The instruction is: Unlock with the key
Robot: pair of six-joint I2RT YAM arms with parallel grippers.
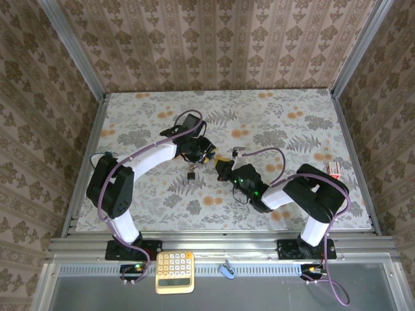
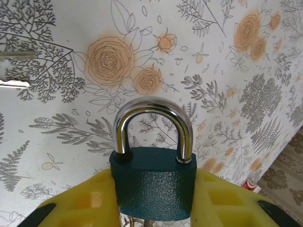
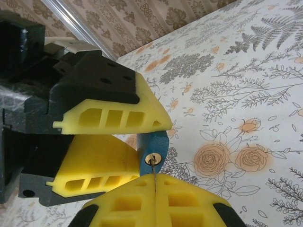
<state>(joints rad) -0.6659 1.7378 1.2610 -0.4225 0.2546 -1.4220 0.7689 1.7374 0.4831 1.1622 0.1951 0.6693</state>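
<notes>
On the floral table [image 1: 292, 129], left hand [image 2: 152, 204] clamps one padlock [image 2: 154, 179], right hand [image 3: 155, 188] pinches one key [image 3: 153, 168].

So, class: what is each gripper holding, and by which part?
Left gripper grips the padlock by its body; right gripper pinches the key by its head end.

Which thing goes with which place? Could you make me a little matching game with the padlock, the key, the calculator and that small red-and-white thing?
1 padlock
2 key
3 calculator
4 red-and-white object

A on the near rail, off the table
B near the table's right edge
C blade at the keyhole, pinched by the right gripper
D clamped in the left gripper

Pairs: 1-D, 2-C, 3-A, 4-B
</notes>
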